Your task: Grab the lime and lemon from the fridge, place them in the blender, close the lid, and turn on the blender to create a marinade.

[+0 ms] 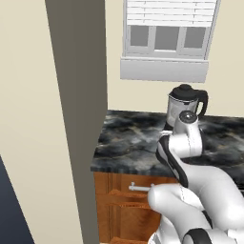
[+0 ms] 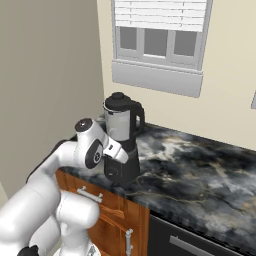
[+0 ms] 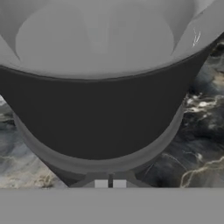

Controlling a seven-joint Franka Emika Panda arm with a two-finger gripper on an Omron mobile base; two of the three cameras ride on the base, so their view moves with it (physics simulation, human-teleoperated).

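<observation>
The blender (image 2: pixel 121 140) stands on the dark marble counter (image 2: pixel 200 175) with its black lid (image 2: pixel 117 101) seated on the clear jar (image 1: pixel 182 106). My gripper (image 3: pixel 110 183) is shut and sits low against the front of the blender's dark base (image 3: pixel 100 118), with nothing between its fingers. From the right base camera my hand (image 2: pixel 116 151) is pressed to the base's left front. The jar's underside (image 3: pixel 105 39) looms above. A shaded wall rises at the left. The lime and the lemon are hidden.
A window with white blinds (image 1: pixel 167 33) is on the wall behind the counter. Wooden drawers with metal handles (image 2: pixel 90 194) sit under the counter edge. The marble top (image 1: pixel 128 138) stretches left of the blender and far to its right.
</observation>
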